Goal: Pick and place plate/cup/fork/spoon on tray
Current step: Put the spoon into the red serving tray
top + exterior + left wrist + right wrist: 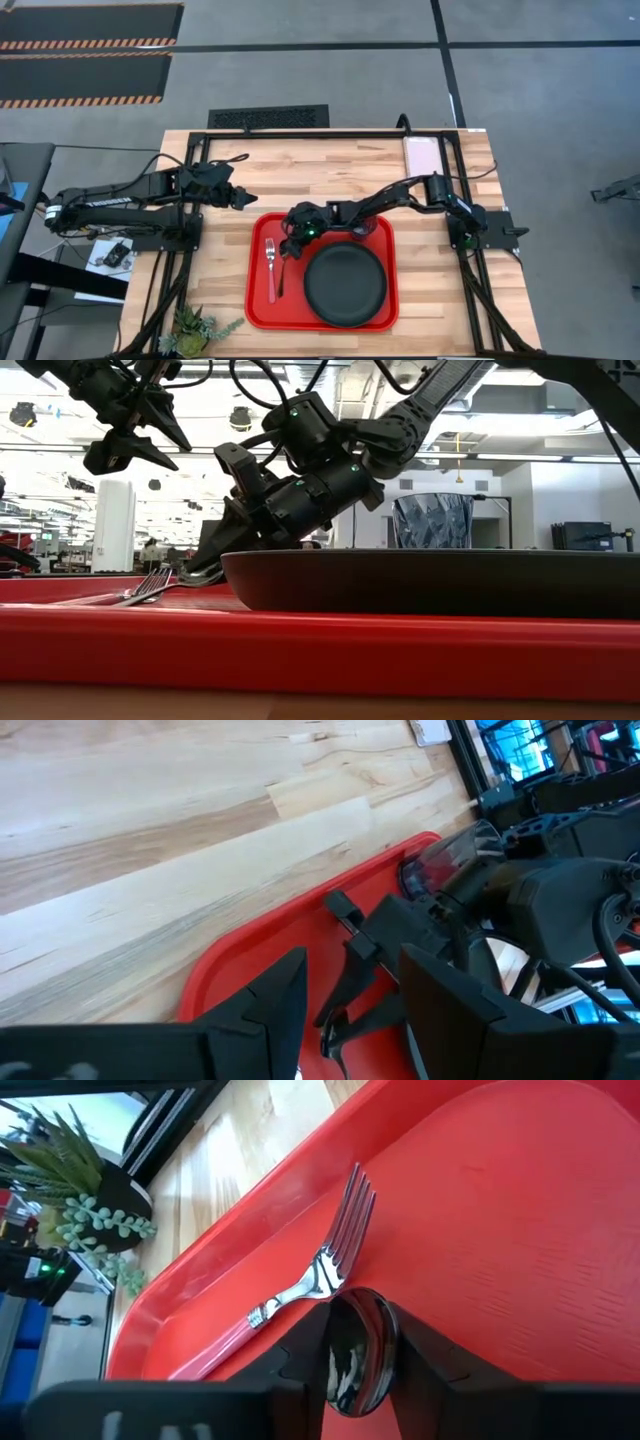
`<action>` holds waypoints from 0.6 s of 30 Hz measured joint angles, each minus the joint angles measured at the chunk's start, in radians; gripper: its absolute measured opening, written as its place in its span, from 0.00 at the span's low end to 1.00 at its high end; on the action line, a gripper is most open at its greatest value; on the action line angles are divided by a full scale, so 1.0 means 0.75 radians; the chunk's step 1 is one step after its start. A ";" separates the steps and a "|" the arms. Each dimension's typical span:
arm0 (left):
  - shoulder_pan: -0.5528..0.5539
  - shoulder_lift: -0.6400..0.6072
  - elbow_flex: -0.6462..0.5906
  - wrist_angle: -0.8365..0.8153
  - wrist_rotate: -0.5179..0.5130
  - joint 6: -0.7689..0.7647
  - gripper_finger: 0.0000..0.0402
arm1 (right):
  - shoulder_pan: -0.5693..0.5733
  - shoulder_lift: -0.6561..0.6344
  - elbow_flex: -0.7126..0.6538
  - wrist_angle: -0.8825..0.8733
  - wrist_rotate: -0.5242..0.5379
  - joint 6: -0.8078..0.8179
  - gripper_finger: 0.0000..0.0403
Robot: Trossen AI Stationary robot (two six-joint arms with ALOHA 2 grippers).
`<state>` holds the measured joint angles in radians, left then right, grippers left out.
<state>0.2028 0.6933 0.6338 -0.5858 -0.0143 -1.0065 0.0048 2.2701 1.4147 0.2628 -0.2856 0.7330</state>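
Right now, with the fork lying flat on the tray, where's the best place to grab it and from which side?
Probably the middle of the red handle of the fork, coming straight down from above. It lies flat on the tray, and the spoon, in the right gripper, crowds the tines. Close the fingers across the handle's narrow width.

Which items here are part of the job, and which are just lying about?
Job: tray, plate, fork, cup, spoon between the right gripper fingers over the tray.
Lying about: potted plant, pale pad; left gripper waits beside the tray.
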 joint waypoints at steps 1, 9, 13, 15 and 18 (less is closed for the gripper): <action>-0.001 0.000 0.000 0.000 0.000 0.000 0.36 | 0.000 0.001 0.007 -0.007 -0.001 -0.001 0.29; 0.000 0.000 0.000 0.000 -0.001 0.001 0.36 | -0.001 0.006 0.068 -0.128 -0.001 -0.042 0.38; -0.001 0.000 0.000 0.000 -0.001 0.001 0.36 | 0.001 0.006 0.084 -0.175 -0.001 -0.086 0.40; 0.000 0.000 0.000 0.000 -0.001 0.001 0.36 | 0.003 0.006 0.102 -0.204 -0.001 -0.105 0.40; 0.000 0.000 0.000 0.001 -0.001 0.001 0.36 | 0.003 0.006 0.136 -0.246 -0.001 -0.140 0.40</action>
<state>0.2025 0.6933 0.6338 -0.5854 -0.0151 -1.0058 0.0067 2.2749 1.5170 0.0779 -0.2863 0.6277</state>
